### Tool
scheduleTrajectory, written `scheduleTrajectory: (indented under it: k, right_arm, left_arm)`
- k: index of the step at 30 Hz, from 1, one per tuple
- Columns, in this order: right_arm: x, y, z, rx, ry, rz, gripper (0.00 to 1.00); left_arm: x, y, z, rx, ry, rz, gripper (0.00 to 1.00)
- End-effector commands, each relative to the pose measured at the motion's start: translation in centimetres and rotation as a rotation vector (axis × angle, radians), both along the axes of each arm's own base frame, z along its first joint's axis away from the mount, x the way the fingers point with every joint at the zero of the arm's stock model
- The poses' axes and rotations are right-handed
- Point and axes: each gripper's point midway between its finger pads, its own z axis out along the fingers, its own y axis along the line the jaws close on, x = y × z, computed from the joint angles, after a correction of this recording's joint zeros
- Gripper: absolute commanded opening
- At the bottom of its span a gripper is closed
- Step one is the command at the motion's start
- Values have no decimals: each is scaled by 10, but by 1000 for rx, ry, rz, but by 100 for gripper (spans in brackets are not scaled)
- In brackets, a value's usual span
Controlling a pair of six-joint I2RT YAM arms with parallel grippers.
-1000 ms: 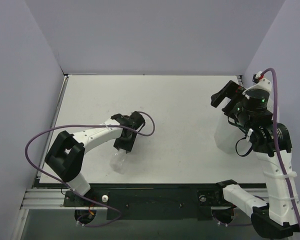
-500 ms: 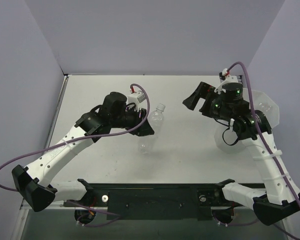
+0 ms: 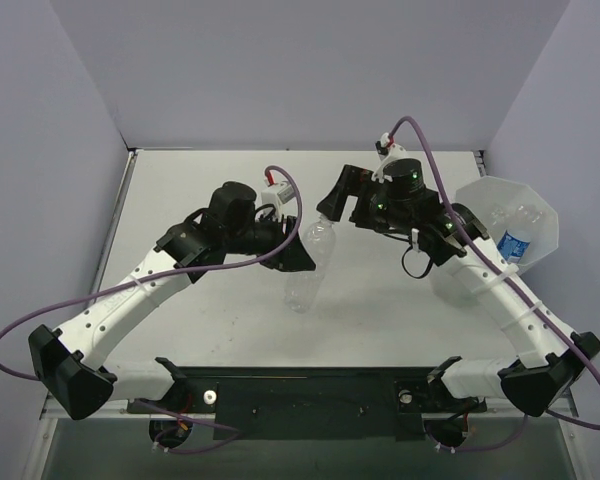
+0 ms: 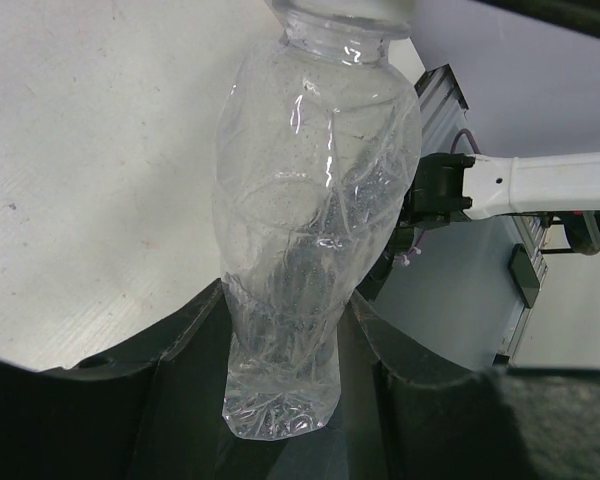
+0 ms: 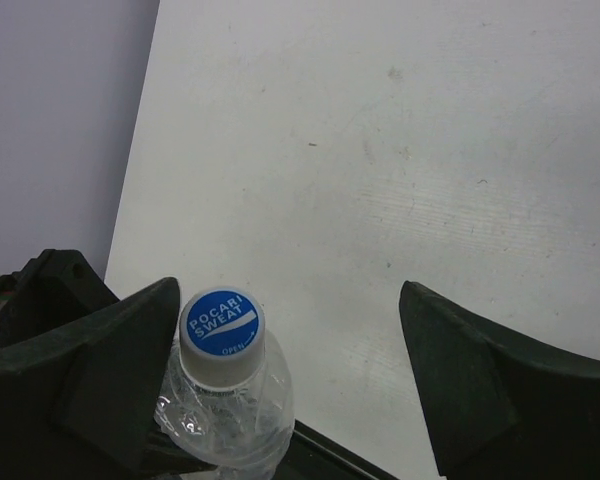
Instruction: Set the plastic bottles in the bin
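My left gripper (image 4: 280, 345) was clamped on the base end of a clear bottle (image 4: 315, 200), a finger pressed in on each flank, and the neck pointed away from me over the table (image 3: 180, 190). The bottle was held well clear of the tabletop. My right gripper (image 5: 288, 295) stood wide open and empty just beyond that neck. The cap (image 5: 220, 335) sat inside the gap, close against one finger and well apart from the other; I could not tell if it touched. Around both grippers the table was bare white, with open room towards the far edge and the left edge, where the lilac walls (image 3: 280, 70) closed it off. The bin (image 3: 540, 195) stood at the right edge, behind my right arm and well apart from the held bottle, its faceted rim open towards the camera. A blue-label bottle (image 3: 513, 246) lay inside it. The held bottle was thin, crumpled and dented, with creases catching the light, and looked empty. Its white cap carried a blue round sticker reading POCARI SWEAT.
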Motion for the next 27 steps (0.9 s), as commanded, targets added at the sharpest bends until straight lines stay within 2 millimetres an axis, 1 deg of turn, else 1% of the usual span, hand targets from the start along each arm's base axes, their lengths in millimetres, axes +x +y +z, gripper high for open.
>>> scheduleTrajectory:
  k: [1, 2, 3, 4, 5, 6, 7, 9, 10, 11, 12, 13, 14, 15, 16, 17, 18, 19, 20, 21, 22, 23, 24, 25, 26, 27]
  right_arm:
    - [6, 23, 0, 55, -1, 23, 74]
    - [6, 27, -2, 64, 4, 30, 68]
    - [3, 31, -2, 77, 15, 41, 52]
    - [3, 34, -4, 80, 22, 46, 42]
    - [1, 38, -6, 94, 39, 51, 25]
    - [-1, 39, -7, 99, 42, 55, 16]
    - [-2, 41, -7, 107, 50, 55, 1]
    - [-2, 37, -8, 102, 44, 37, 0]
    - [0, 28, -8, 70, 34, 3, 0]
    - [2, 22, -1, 51, 11, -11, 0]
    - [6, 8, -4, -3, 2, -66, 0]
    - [7, -6, 2, -57, -17, -98, 0]
    - [14, -24, 4, -108, -40, -171, 0]
    - [15, -38, 17, -152, -74, -195, 0]
    - [22, -55, 23, -183, -92, -257, 0]
    - [23, -68, 33, -214, -105, -280, 0]
    - [30, -88, 41, -233, -115, -336, 0]
    - [30, -100, 54, -233, -131, -364, 0]
    - [35, -120, 61, -253, -143, -422, 0]
    - [33, -131, 77, -247, -174, -455, 0]
    - [35, -152, 85, -274, -194, -516, 0]
    - [32, -163, 103, -269, -231, -551, 0]
    - [32, -184, 110, -303, -246, -615, 0]
    - [26, -199, 128, -323, -281, -673, 0]
    - [21, -223, 136, -375, -301, -770, 0]
    - [13, -237, 149, -371, -329, -831, 0]
  left_arm:
    - [-5, -1, 21, -71, -52, -21, 35]
    - [-5, 0, 23, -73, -57, -19, 35]
    - [-4, 0, 23, -73, -57, -17, 35]
    - [-3, 1, 23, -71, -57, -12, 35]
    - [-2, 2, 23, -69, -57, -9, 35]
    - [0, 3, 22, -66, -53, -1, 36]
    - [1, 4, 22, -67, -55, 3, 38]
    - [3, 6, 19, -59, -52, 11, 55]
    - [3, 6, 18, -57, -47, 12, 72]
    - [2, 6, 16, -52, -38, 6, 85]
    - [0, 4, 15, -53, -27, -9, 92]
    - [-1, 4, 13, -43, -15, -15, 93]
    - [0, 4, 17, -44, -20, -12, 93]
    - [-1, 6, 15, -28, -9, -8, 93]
    - [2, 7, 19, -26, -23, 5, 93]
    - [1, 10, 20, -19, -25, 6, 94]
    - [2, 11, 28, -23, -39, 13, 94]
    - [1, 15, 30, -12, -42, 15, 94]
    - [0, 16, 41, -22, -62, 16, 94]
    - [-3, 21, 49, -23, -77, 19, 94]
    - [-1, 23, 58, -31, -101, 31, 94]
    - [-1, 29, 66, -40, -118, 48, 94]
    - [1, 32, 71, -43, -128, 63, 94]
    - [5, 39, 74, -44, -131, 94, 95]
    - [13, 45, 74, -41, -129, 126, 95]
    - [15, 49, 72, -39, -110, 146, 95]
